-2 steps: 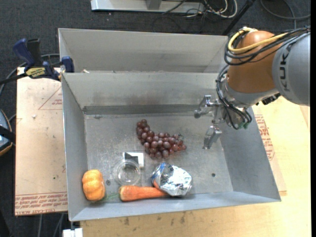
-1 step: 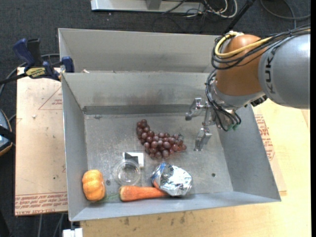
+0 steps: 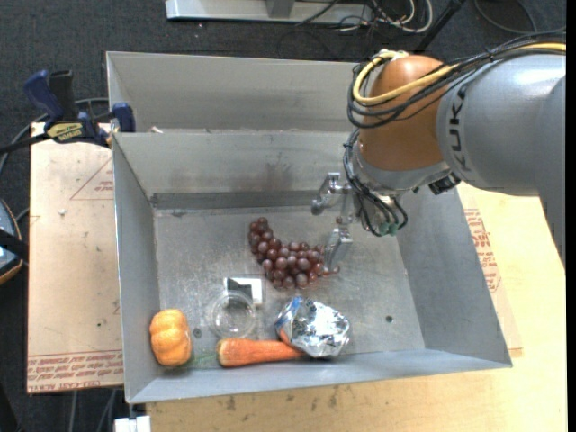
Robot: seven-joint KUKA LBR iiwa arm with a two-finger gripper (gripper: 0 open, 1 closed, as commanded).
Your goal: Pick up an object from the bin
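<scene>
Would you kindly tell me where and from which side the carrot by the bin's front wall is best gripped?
Probably its thick left half, from straight above, with the hand closing across its width. The carrot lies flat and lengthwise along the front wall, and the crumpled foil crowds its thin right end.

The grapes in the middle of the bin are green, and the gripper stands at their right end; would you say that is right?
Not quite: the grapes are dark red, not green, as the camera view shows. The rest holds: they lie in the middle of the bin, and the gripper stands at their right end.
</scene>
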